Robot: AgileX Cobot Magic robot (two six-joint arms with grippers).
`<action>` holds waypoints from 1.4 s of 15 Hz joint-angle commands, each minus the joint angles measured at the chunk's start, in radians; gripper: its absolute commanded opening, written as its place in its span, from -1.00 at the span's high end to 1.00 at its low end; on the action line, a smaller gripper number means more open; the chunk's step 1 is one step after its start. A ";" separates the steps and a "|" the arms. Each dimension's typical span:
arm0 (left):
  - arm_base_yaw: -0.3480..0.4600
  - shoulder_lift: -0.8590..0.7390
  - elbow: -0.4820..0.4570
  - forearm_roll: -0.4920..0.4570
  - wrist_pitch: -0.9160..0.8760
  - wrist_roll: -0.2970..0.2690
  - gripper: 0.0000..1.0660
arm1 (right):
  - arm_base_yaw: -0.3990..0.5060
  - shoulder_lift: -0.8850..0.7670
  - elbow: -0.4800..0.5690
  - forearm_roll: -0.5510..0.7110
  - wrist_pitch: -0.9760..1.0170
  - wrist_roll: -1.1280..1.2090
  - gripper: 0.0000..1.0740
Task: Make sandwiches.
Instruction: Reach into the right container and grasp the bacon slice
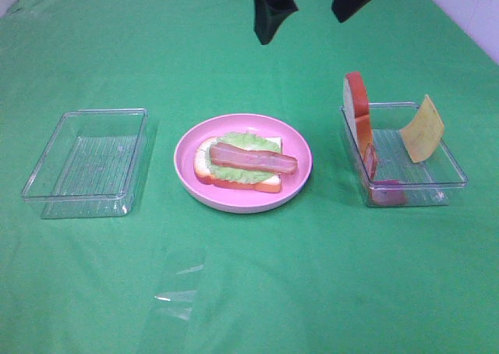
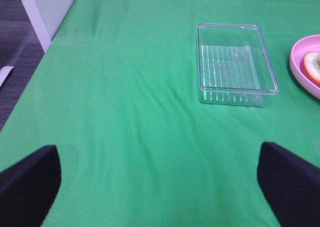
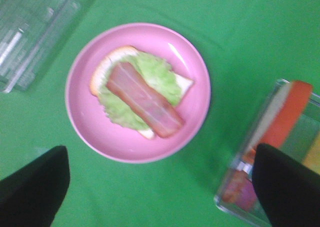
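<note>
Above the pink plate [image 1: 242,203], the right gripper [image 3: 160,159] hangs with its fingers spread wide and nothing between them. Well to the left of the plate, beyond the left tray [image 2: 237,90], the left gripper [image 2: 159,157] is likewise wide open and empty.

On the plate lies the part-built sandwich [image 1: 234,175]: one bread slice [image 1: 203,165], lettuce [image 1: 253,140] over it, a bacon strip [image 1: 253,159] on top. The next layer is probably the cheese [image 1: 423,129]. It leans against the wall of the right tray [image 1: 413,184] farthest from the plate. A second bread slice [image 1: 358,104] stands on edge against the wall nearest the plate.

1. Approach the cheese from above.
2. Pinch its free upper edge across the thin faces.
3. Lift it clear of the tray wall before crossing to the plate.
4. Lay it flat, centred on the bacon. A corner resting on the plate rim is likely to slide off.
</note>
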 commanded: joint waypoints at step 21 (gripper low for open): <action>0.001 -0.019 0.002 -0.005 -0.010 0.004 -0.89 | -0.225 0.203 0.286 0.017 -0.106 0.051 -0.80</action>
